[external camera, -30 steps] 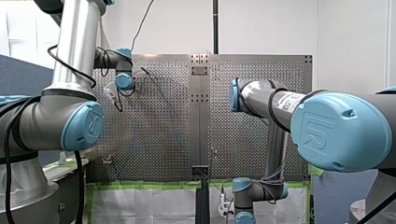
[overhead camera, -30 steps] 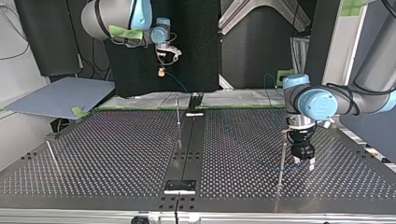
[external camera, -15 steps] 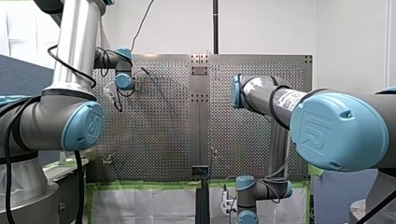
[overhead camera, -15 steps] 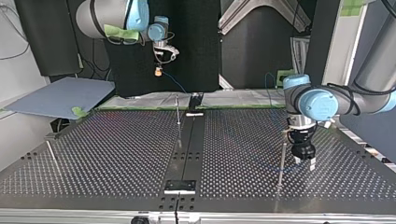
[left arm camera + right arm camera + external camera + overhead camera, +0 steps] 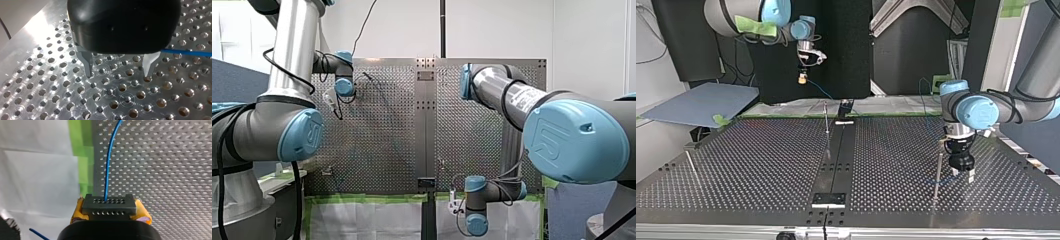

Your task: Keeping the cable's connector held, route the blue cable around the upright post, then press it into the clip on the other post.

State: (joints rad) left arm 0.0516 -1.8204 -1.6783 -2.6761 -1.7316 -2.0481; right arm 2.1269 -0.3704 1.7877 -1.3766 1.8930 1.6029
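- right gripper (image 5: 110, 212) clamped on the connector (image 5: 109, 205), anchoring the blue cable (image 5: 108, 167) end for routing
- left gripper (image 5: 118, 71) apart, empty, low over the surface (image 5: 50, 82), probably to guide the cable

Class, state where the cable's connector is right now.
The connector is gripped in my right end effector, high at the top view's upper left, beyond the table's far edge.

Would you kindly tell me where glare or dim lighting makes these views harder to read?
Left wrist view: strong glare washes over the perforated table beside my open left gripper, yet the blue cable stands out. Right wrist view: evenly lit, the connector plain between my right gripper's yellow pads. Top view: the dark backdrop leaves the thin cable faint.
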